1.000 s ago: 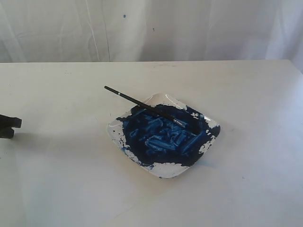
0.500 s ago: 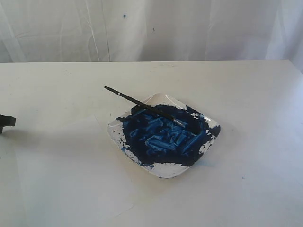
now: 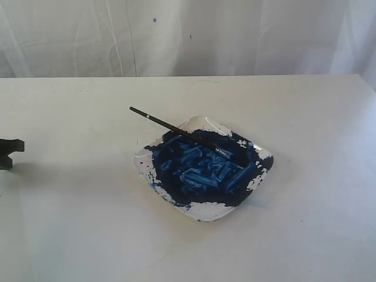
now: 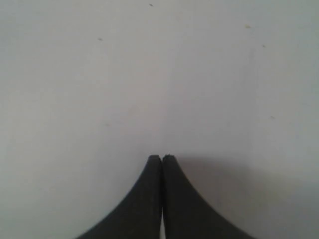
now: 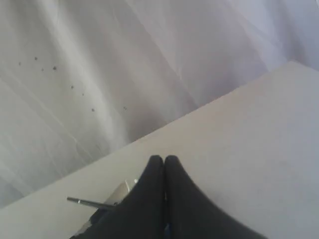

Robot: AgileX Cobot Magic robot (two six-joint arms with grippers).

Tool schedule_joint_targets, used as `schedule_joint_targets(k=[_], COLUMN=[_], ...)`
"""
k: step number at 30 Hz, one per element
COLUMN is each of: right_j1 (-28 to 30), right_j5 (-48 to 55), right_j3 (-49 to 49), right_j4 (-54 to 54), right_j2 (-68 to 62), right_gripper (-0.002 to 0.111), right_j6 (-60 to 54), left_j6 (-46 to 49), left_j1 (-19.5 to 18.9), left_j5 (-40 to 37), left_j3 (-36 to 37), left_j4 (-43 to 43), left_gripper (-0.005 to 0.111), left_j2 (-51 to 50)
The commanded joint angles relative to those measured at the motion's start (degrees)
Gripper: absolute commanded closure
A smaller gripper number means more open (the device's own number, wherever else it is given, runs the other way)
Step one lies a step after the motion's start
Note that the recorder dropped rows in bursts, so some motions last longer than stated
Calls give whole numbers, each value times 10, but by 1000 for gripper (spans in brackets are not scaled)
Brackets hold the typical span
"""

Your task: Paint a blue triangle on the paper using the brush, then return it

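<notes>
The brush [image 3: 176, 130] is thin and black-handled. It lies slanted across a white square dish [image 3: 210, 212] smeared with dark blue paint, its tip in the paint and its handle end jutting past the dish's far left rim. No paper stands out from the white table, and no blue triangle is in view. My left gripper [image 3: 20, 145] pokes in at the far left edge, well away from the dish. In the left wrist view it [image 4: 162, 157] is shut and empty over bare white surface. My right gripper [image 5: 164, 158] is shut and empty, with the brush handle [image 5: 83, 201] and dish rim [image 5: 121, 190] beside it.
A white curtain [image 3: 188, 35] hangs behind the table's far edge [image 3: 188, 76]. The white tabletop spreads widely around the dish on all sides. The right arm does not show in the exterior view.
The left gripper at the left edge has drawn back a little, then edged in again. Brush and dish have not moved.
</notes>
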State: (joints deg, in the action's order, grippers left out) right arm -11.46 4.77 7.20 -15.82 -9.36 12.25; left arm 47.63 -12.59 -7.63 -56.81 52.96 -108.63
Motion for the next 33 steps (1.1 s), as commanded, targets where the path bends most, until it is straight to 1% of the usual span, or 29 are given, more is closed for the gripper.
schedule_joint_targets(k=[1, 4, 6, 12, 17, 20, 23, 33], right_j1=[-81, -154, -197, -249, -263, -263, -263, -263], right_j5=[-25, -31, -35, -39, -55, -105, -145, -151], right_j3=[75, 159, 209, 308, 354, 364, 368, 371], right_j4=[5, 5, 5, 5, 4, 2, 2, 2], right_j2=[-170, -341, -433, -580, -646, -669, -682, -705], right_gripper=[108, 108, 108, 108, 108, 108, 108, 108], right_j6=[-53, -112, -134, -190, -188, -180, -180, -180], left_j6=[36, 37, 51, 52, 52, 52, 52, 51], left_j1=[2, 2, 2, 2, 2, 2, 2, 2], left_j5=[-115, -180, -210, -242, -252, -244, -238, -239], left_j3=[0, 0, 0, 1, 1, 1, 2, 2], left_j4=[14, 52, 57, 59, 52, 32, 31, 31], left_gripper=[107, 107, 107, 107, 107, 107, 107, 107], left_j2=[0, 0, 0, 0, 0, 0, 0, -31])
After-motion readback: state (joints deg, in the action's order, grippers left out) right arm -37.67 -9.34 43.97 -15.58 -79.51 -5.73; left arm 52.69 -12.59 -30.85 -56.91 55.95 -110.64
